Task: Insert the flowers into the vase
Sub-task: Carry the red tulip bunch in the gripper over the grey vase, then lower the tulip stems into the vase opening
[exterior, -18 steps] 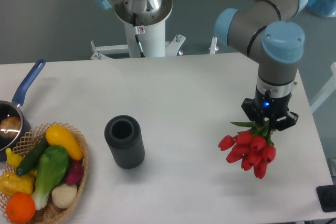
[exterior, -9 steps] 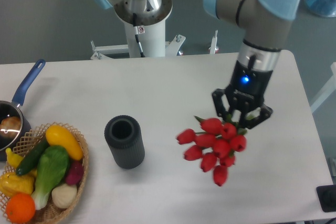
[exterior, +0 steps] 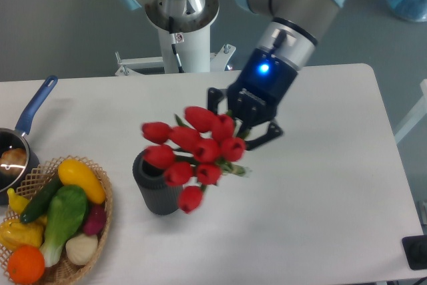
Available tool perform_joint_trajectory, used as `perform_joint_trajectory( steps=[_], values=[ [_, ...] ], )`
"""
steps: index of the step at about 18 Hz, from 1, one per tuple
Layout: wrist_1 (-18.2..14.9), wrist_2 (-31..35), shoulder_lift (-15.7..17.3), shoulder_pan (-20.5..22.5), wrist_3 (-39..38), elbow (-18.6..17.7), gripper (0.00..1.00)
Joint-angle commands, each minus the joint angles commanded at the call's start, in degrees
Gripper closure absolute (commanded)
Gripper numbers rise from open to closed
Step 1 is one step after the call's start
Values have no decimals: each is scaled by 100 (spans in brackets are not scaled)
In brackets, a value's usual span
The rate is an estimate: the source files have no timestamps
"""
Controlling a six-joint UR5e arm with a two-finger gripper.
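The end effector point(exterior: 244, 121), at frame centre, is pinching the flowers point(exterior: 193, 151); the buds point lower left and hang over the vase point(exterior: 158, 185), covering part of its mouth. The bunch looks wider than the mouth; the buds, not the stems, lead, so pushing down could topple the vase.

I have one fixed camera, set high at the front of the desk point(exterior: 320, 218), looking down and back toward the arm's base point(exterior: 180, 15).
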Motion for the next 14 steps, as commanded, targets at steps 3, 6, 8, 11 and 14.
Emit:
perform_joint_trajectory(
  steps=[3,6,8,11,14],
  values=[
    [9,-771,141,-18,0,-316,93],
    [0,-1686,167,26,0,-597,91],
    [0,-1951,185,61,26,-747,90],
    [9,-2871,124,316,62,-844,88],
    [9,-3121,106,474,35,-932,86]
  ],
)
